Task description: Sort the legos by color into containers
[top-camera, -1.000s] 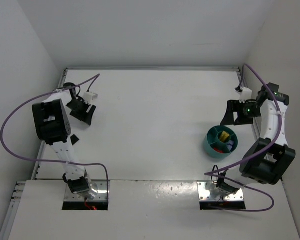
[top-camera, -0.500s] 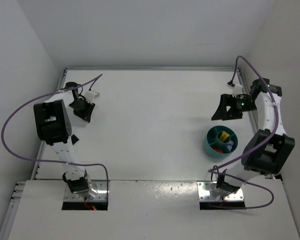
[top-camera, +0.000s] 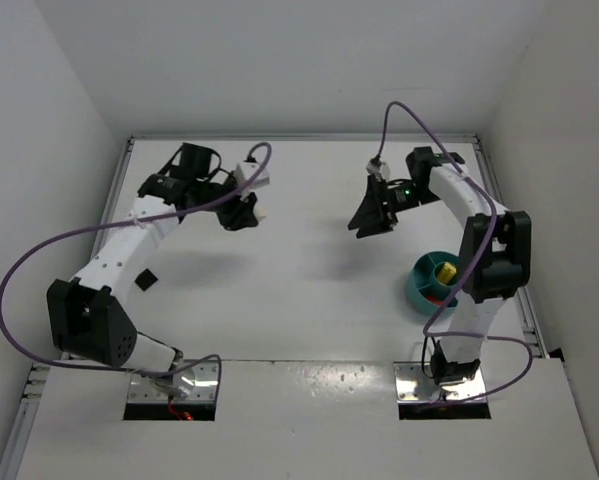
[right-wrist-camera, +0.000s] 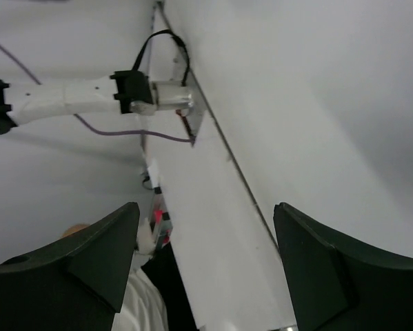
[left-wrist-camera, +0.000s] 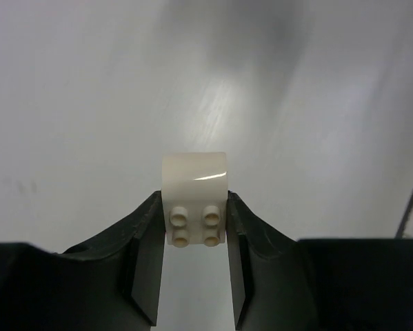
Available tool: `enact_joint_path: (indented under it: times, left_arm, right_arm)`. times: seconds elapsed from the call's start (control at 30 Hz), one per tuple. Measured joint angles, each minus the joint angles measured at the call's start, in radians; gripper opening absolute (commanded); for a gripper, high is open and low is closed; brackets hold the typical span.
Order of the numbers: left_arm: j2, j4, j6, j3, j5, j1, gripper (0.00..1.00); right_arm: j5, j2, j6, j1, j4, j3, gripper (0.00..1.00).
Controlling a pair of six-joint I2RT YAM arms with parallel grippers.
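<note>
My left gripper is shut on a cream-white lego, held above the bare table; from above the gripper is at the back left-centre. The teal bowl sits at the right with a yellow brick in its central cup and a red piece in a compartment. My right gripper is open and empty, above the table to the bowl's upper left. In the right wrist view its gripper has wide-spread fingers and points at the table's near edge. A black lego lies at the left.
White walls close the table at the back and sides. Purple cables loop over both arms. The right arm crosses over the bowl's right side. The arm bases and mounting plates are at the near edge.
My left gripper swung from the far left edge toward the table's back centre with the cream-white lego. My right gripper swung from beside the right wall leftward toward the centre, still open.
</note>
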Motion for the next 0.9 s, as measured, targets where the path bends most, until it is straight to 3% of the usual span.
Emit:
enact_joint_path:
  times: [0.17,0.37,0.7,0.8,0.9]
  left_arm:
    - [-0.048,0.043,-0.100,0.000,0.028,-0.232,0.23]
    - [-0.036,0.063,-0.165,0.015,-0.014,-0.372,0.23]
    - [0.005,0.106,-0.251,0.058,-0.049,-0.455,0.23]
    - [0.005,0.105,-0.267,0.063,-0.065,-0.468,0.23]
    - [0.005,0.100,-0.278,0.063,-0.079,-0.472,0.23]
  right_arm:
    - [-0.100,0.040,0.103,0.116,0.068,0.045,0.79]
    - [-0.163,0.043,0.180,0.206,0.106,0.068,0.79]
    - [-0.174,0.095,0.217,0.305,0.131,0.123,0.77]
    - [-0.178,0.106,0.228,0.321,0.137,0.131,0.71]
    - [-0.178,0.107,0.237,0.324,0.144,0.136,0.56]
